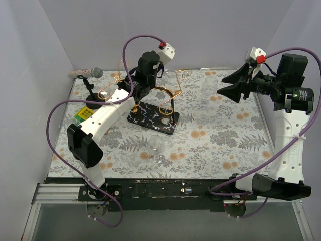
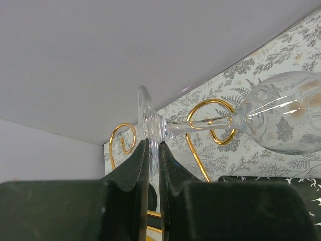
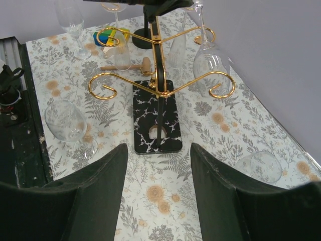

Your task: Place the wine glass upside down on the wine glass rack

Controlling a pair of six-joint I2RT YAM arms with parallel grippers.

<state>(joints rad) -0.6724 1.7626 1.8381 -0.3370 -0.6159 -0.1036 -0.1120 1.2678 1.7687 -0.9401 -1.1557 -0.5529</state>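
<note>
My left gripper (image 2: 154, 143) is shut on the flat foot of the wine glass (image 2: 286, 115), pinching the disc edge-on. The glass is upside down, and its stem passes through a curled gold end of the wine glass rack (image 2: 210, 102). In the right wrist view the glass's bowl (image 3: 210, 65) hangs below the rack's far right arm, above the table. The rack (image 3: 159, 90) stands on its black white-veined base (image 1: 145, 118) mid-table. In the top view the left gripper (image 1: 145, 68) is above the rack's back. My right gripper (image 1: 220, 86) is open and empty, held high to the right, facing the rack.
Another glass stands upright in front of the rack, one stands at the right (image 3: 261, 165), and one stands upright far off (image 3: 70, 20). A microphone on a black stand (image 1: 88, 74) and a yellow-green block (image 1: 83, 114) sit at the left.
</note>
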